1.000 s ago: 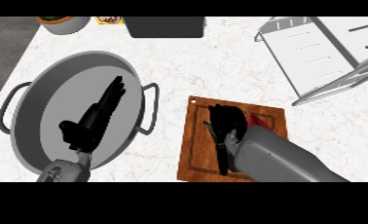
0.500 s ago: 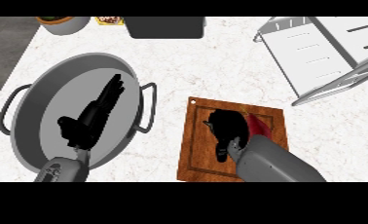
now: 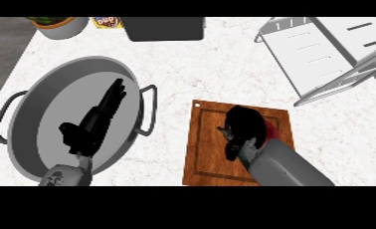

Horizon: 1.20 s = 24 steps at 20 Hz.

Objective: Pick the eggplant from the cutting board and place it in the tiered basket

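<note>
On the cutting board (image 3: 209, 161) at lower right, the right hand (image 3: 246, 126) is curled down over the eggplant (image 3: 272, 131); only a dark red sliver is seen beside the fingers. Grasp step is judged in hand, lift not yet done. At left, the left hand (image 3: 95, 121) is held flat, fingers straight, over the large pan (image 3: 44, 93), resting. Far right, the tiered basket (image 3: 312, 56) is well apart; a lift and carry up-right is called for next.
</note>
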Each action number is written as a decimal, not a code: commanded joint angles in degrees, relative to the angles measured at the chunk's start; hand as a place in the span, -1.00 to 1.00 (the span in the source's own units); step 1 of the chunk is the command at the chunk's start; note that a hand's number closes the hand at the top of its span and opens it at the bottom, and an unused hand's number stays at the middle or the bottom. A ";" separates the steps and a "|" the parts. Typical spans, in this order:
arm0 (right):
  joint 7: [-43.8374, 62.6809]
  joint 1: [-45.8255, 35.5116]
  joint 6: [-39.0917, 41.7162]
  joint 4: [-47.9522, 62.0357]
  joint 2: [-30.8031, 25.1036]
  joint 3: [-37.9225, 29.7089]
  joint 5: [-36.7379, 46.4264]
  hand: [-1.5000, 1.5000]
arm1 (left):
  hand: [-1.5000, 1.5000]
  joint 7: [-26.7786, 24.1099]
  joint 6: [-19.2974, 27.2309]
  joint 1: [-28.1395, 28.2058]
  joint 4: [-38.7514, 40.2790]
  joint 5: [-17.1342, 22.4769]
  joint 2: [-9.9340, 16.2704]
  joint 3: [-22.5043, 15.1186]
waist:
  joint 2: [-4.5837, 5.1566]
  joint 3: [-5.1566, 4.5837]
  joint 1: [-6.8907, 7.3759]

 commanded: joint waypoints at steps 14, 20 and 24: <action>14.65 20.79 -32.22 -14.95 -20.69 -35.81 9.03 1.00 | 0.00 -0.32 1.78 5.77 -2.37 1.00 1.94 3.07 | -1.29 -0.36 -6.58; 17.08 23.10 -32.40 -32.59 -21.79 -41.54 18.46 1.00 | 0.00 0.55 1.51 3.26 -2.66 0.07 1.40 1.79 | -0.29 -0.36 -3.47; 23.68 21.79 -21.04 -44.35 -23.16 -46.28 18.31 1.00 | 0.00 0.34 0.53 1.71 -0.55 -0.07 0.55 1.22 | 0.30 -0.35 -1.29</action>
